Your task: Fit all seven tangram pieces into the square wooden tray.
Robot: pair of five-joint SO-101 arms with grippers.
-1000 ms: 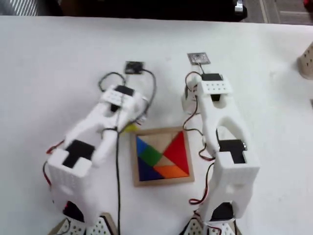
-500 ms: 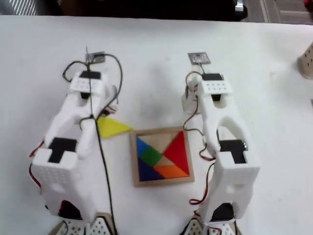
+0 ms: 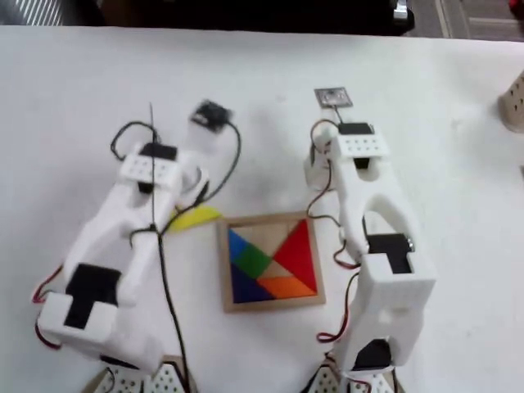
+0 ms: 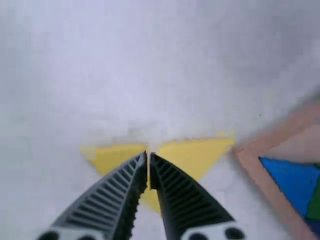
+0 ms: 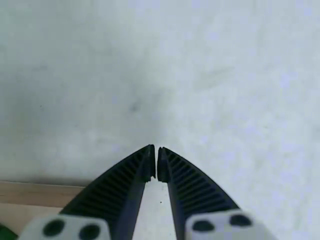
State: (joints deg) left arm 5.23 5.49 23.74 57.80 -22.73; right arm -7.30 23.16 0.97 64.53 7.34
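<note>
The square wooden tray (image 3: pixel 271 303) lies between the two arms and holds blue, green, red and orange pieces, with bare wood showing near its far side. A yellow triangle (image 3: pixel 199 217) lies flat on the table just off the tray's far left corner. My left gripper (image 4: pixel 148 158) is shut, and its tips rest over the middle of the yellow triangle (image 4: pixel 192 154). The tray's corner (image 4: pixel 252 161) sits close beside it. My right gripper (image 5: pixel 154 151) is shut over bare table just beyond the tray's far edge (image 5: pixel 30 192).
The left arm (image 3: pixel 135 209) slants across the table left of the tray, its black cable looping past a small black module (image 3: pixel 210 115). The right arm (image 3: pixel 370 205) stands along the tray's right side. A grey tag (image 3: pixel 332 98) lies beyond it.
The left arm swung left off the tray's corner, uncovering the yellow triangle, then turned back over it. The triangle still lies where it was. The right arm has stayed still.
</note>
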